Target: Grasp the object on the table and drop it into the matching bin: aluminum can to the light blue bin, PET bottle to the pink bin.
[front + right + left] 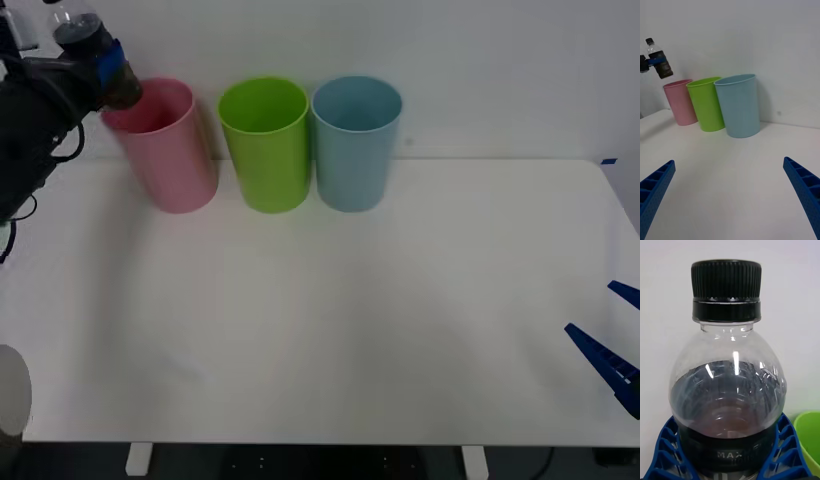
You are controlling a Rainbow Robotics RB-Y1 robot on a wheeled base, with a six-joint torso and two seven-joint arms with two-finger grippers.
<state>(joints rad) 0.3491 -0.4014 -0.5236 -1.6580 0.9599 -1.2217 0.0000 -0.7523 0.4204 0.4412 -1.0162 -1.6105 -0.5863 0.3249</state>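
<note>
PET bottle [728, 390] clamped between left fingers [784, 453] — above pink bin [170, 150]

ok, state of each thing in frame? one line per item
PET bottle: capped, held in the air above the pink bin's rim, tilted.
Left gripper: shut on the PET bottle.
Right gripper: open, high over the table's right side, holding nothing.
Pink bin: upright at the table's back edge.
Lime green bin: upright, between the other two.
Light blue bin: upright.
</note>
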